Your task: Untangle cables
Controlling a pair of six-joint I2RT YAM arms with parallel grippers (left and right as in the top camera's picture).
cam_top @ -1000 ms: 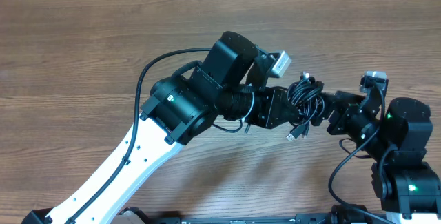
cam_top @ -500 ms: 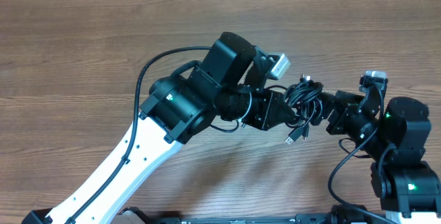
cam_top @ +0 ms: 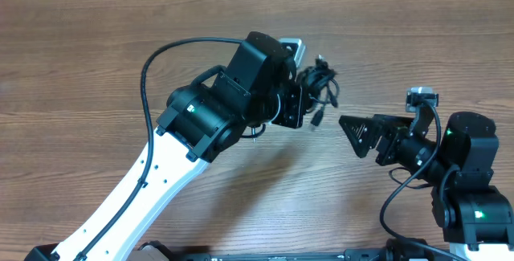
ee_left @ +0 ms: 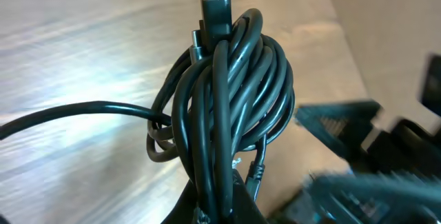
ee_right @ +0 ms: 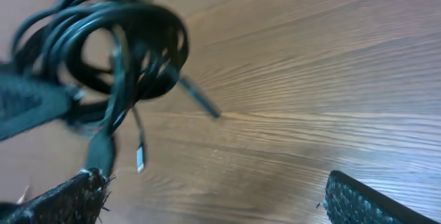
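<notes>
Clamping the bundle low down, the left pincer (ee_left: 219, 209) is closed tight on the cables (ee_left: 227, 93), which rise from between its fingers as a dense wound clump of thin black cord with a flat plug (ee_left: 216, 2) poking out at the top. One strand (ee_left: 69, 109) runs loose out of the clump to the side, and a second small plug end dangles below it. Seen from overhead, the clump sits at the tip of the left arm, apparently held up off the tabletop (cam_top: 96, 52) rather than lying on it. The right pincer (cam_top: 351, 136) stands apart from the bundle with its jaws spread wide and nothing between them, pointed toward the cords. The step in hand looks like an early one – one arm anchoring the knot while the other gets ready to pull a loop free – and no cord is yet separated. The next move calls for the right pincer to close in and take a single outer loop or a plug end, not the whole coil. Little else is about; the main hindrance is the tightness of the winding and the left arm's bulk crowding the clump from one side.
</notes>
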